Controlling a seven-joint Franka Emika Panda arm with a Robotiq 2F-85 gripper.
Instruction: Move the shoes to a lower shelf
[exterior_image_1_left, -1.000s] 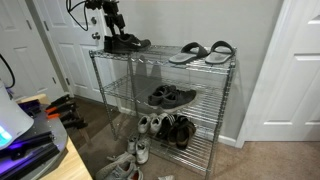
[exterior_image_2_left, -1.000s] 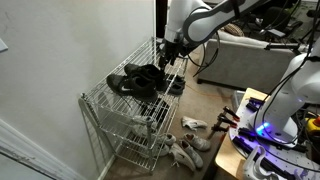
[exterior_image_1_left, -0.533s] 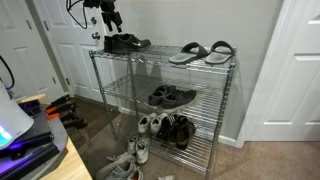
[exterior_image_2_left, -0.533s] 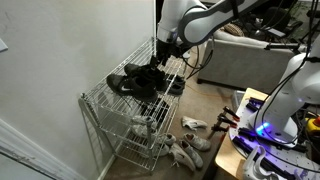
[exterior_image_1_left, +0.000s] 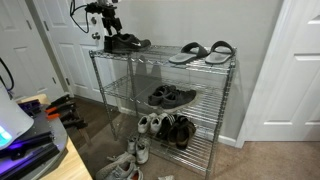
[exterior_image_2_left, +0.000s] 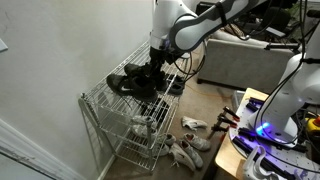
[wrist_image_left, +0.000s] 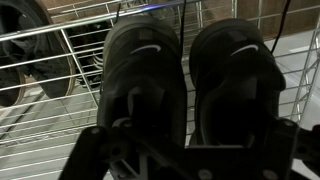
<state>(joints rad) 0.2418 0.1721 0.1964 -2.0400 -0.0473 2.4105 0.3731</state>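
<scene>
Hovering upper left above the shoes (exterior_image_1_left: 126, 43), the gripper (exterior_image_1_left: 108, 28) is open; the wrist view shows its fingers (wrist_image_left: 86, 160) spread apart.

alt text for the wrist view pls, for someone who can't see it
Two black shoes sit side by side on a chrome wire shelf, seen from above and filling most of the frame. The gripper, dark and blurred, spans the bottom edge with its fingers apart.
</scene>
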